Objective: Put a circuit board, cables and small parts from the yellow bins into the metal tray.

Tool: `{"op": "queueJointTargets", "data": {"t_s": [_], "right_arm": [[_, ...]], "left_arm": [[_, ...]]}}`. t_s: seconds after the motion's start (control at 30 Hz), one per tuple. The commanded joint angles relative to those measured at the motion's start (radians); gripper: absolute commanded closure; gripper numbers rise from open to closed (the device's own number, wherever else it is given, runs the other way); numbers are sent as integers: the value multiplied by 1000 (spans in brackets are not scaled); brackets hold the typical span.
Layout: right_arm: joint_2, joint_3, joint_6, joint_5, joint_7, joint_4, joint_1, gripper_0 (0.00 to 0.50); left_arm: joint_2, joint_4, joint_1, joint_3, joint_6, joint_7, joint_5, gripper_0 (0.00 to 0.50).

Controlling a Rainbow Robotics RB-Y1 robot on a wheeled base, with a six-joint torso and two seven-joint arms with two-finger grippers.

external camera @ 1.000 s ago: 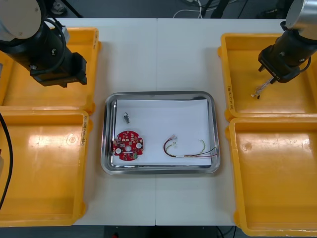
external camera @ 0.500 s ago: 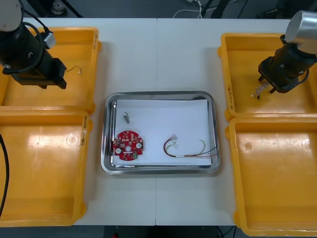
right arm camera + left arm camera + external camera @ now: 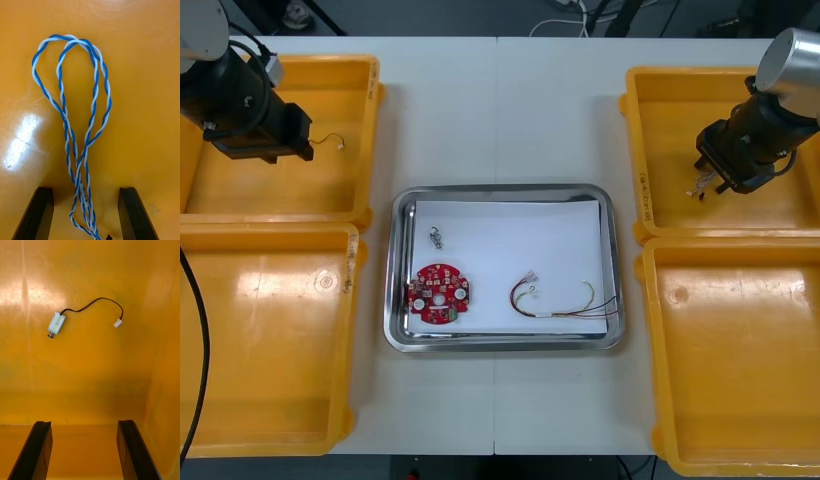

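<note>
Table (image 3: pixel 480 110) w/ yellow bins at both sides, metal tray (image 3: pixel 503 190) between. Left gripper (image 3: pixel 84 423) over far-left bin (image 3: pixel 270 190), fingers spread; black cable (image 3: pixel 93 303) (loose on the bin floor) lies beyond them, apart. Right gripper (image 3: pixel 86 189) low in far-right bin (image 3: pixel 670 190), fingers spread either side of twisted blue and white cable (image 3: pixel 80 112), not pinching it. In tray: red circuit board (image 3: pixel 439 293), red and yellow cable (image 3: pixel 560 300), small metal part (image 3: pixel 436 237).

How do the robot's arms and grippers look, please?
Both arms, the left arm and the right arm, are black, blocky housings with rounded silver-grey shells. The left gripper and the right gripper each have two flat, black, matte fingers with square tips.
</note>
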Motion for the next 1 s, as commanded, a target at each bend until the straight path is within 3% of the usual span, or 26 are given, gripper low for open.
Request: {"op": "queueJointTargets", "data": {"t_s": [0.03, 0.07, 0.1, 0.17, 0.2, 0.23, 0.27, 0.57, 1.0], "right_arm": [[-12, -20, -22, -25, 35, -22, 25, 0], [-12, -18, -23, -28, 36, -22, 27, 0], [-12, -18, -25, -39, 36, -23, 30, 70], [-12, -18, -26, -45, 39, -22, 31, 347], [-12, -18, -26, -45, 39, -22, 33, 442], [-12, -18, -26, -45, 39, -22, 33, 442], [-12, -18, -26, -45, 42, -22, 33, 500], [-12, -14, 10, -37, 47, -66, 33, 500], [-38, -8, 414, 13, 45, -413, 43, 500]], "left_arm": [[41, 50, -69, 35, -72, -223, -18, 0], [43, 58, -70, 35, -81, -229, -18, 0], [41, 76, -75, 36, -98, -242, -20, 0], [41, 101, -81, 36, -126, -246, -18, 0], [41, 118, -84, 38, -143, -249, -20, 0], [41, 118, -84, 38, -143, -249, -20, 0], [41, 139, -89, 36, -169, -254, -20, 0], [24, 254, -113, 15, -312, -291, -23, 0], [0, 373, -127, -65, -496, -326, -38, 0]]}}
